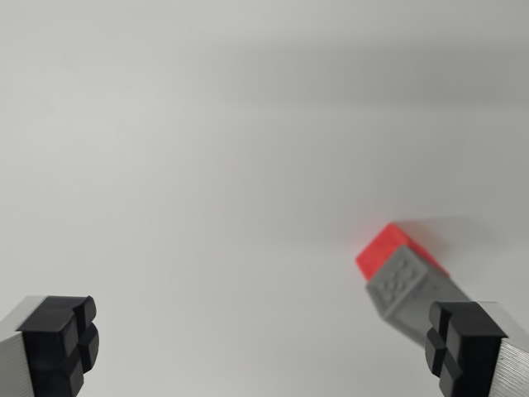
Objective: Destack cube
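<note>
step: approach, nothing lifted | gripper point(264, 351) wide open, empty | red cube point(395, 251) touching grey cube point(407, 281), off-centre toward the wrist view's right | next: centre over stack, descend

Bright, even light; soft blur

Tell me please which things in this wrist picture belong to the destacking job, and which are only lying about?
Belong to the job:
- red cube, against the grey cube
- grey cube
- gripper, jaws wide apart, holding nothing

Just lying about:
- nothing else shows; only the plain white surface under the cubes
</note>
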Motion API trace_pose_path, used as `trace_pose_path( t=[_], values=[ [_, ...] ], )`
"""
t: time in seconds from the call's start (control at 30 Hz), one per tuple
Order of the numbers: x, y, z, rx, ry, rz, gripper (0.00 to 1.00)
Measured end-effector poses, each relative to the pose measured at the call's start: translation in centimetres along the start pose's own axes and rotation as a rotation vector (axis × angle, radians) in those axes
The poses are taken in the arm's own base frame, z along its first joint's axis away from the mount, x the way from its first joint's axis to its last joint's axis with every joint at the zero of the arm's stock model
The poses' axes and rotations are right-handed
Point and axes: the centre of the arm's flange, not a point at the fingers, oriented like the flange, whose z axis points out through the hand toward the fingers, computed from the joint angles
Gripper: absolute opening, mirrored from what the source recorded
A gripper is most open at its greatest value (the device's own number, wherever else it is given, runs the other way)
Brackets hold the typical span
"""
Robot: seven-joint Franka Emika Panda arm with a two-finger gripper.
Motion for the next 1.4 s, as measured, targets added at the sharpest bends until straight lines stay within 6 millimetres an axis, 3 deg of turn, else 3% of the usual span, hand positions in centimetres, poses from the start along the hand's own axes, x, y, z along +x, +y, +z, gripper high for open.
trace_pose_path(
  t=[0.8, 1.4],
  values=[
    [0.1, 0.7, 0.6, -0.004, -0.003, 0.022, 1.0],
    [0.5, 4.0, 2.8, -0.002, -0.01, 0.138, 1.0]
  ],
)
